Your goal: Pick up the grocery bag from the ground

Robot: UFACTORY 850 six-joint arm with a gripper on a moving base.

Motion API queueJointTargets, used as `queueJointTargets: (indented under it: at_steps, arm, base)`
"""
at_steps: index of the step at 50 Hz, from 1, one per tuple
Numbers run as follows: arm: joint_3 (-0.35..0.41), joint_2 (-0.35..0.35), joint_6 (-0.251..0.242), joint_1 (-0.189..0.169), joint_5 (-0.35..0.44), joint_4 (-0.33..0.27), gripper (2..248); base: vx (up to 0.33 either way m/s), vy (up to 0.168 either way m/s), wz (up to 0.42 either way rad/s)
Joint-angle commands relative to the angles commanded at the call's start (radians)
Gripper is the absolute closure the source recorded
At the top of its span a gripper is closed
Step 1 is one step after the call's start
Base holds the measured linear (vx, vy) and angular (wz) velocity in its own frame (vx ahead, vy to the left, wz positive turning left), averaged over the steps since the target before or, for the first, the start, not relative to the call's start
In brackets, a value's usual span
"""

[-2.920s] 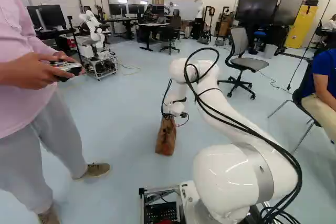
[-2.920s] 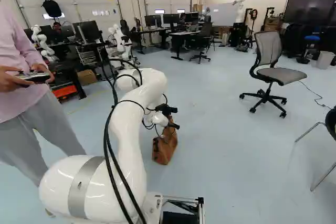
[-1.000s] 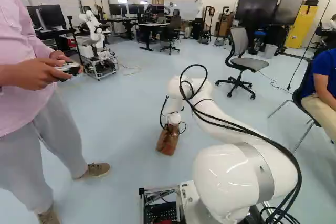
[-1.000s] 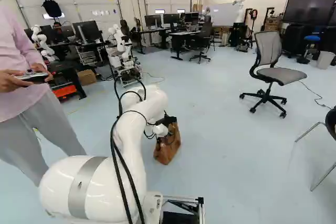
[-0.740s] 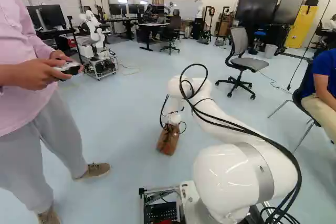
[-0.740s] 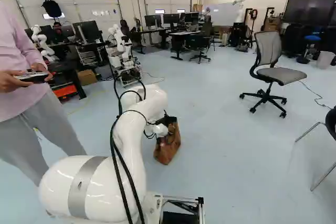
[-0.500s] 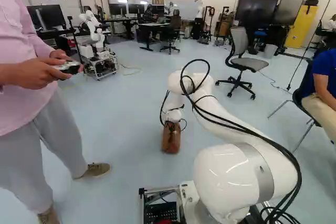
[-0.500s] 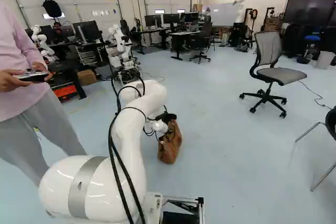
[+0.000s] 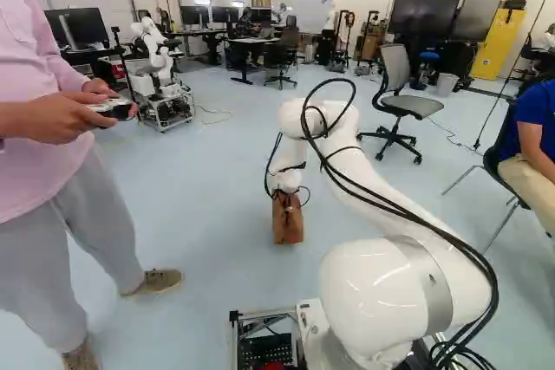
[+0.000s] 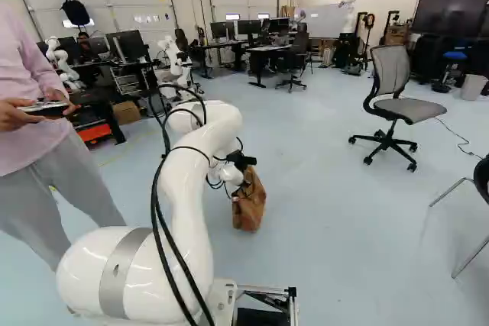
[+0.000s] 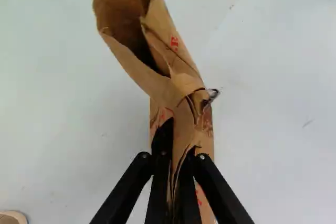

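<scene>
A pale blue-grey floor (image 9: 204,205) runs back to a wall lined with desks and monitors. In the left base view, a person (image 9: 52,153) stands close by at nine o'clock, both hands on a handheld controller (image 9: 113,110). Toward ten o'clock, another robot (image 9: 154,54), a white arm, stands on a wheeled frame (image 9: 165,108). A dark task chair (image 9: 282,54) is near twelve o'clock, beside a white-topped desk.

Just off the middle, toward six o'clock, the brown paper grocery bag (image 9: 288,224) hangs or stands upright under the gripper (image 9: 282,193); whether its base touches the floor, I cannot tell. In the wrist view, the gripper (image 11: 179,142) is pinching the crumpled top of the bag, one finger on each side with folded paper between them. Taking the way the fingers point as twelve o'clock, the bag's open mouth gapes ahead of them toward eleven, with red print on the paper.

The white arm (image 9: 399,201) rises from between four and five o'clock in the left base view, black cables looping along it. A grey mesh office chair (image 9: 396,71) stands at two o'clock, and past it, also toward two, is a yellow cabinet (image 9: 498,43).
</scene>
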Motion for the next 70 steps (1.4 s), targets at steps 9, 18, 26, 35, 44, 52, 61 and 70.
queueJointTargets:
  at_steps: [9, 18, 26, 35, 44, 52, 61, 70]
  arm:
    - [0.049, 0.059, 0.000, 0.000, 0.000, 0.000, 229]
    - [0.096, 0.117, 0.000, 0.000, 0.000, 0.000, 229]
    - [0.136, 0.168, 0.000, 0.000, 0.000, 0.000, 229]
    - [0.178, 0.225, 0.000, 0.000, 0.000, 0.000, 229]
    - [0.217, 0.281, 0.000, 0.000, 0.000, 0.000, 229]
    - [0.251, 0.330, 0.000, 0.000, 0.000, 0.000, 229]
    - [0.286, 0.384, 0.000, 0.000, 0.000, 0.000, 229]
    - [0.319, 0.438, 0.000, 0.000, 0.000, 0.000, 229]
  base:
    - [0.000, 0.000, 0.000]
    - [0.000, 0.000, 0.000]
    - [0.000, 0.000, 0.000]
    - [0.000, 0.000, 0.000]
    - [0.000, 0.000, 0.000]
    - [0.000, 0.000, 0.000]
    - [0.000, 0.000, 0.000]
    - [0.000, 0.000, 0.000]
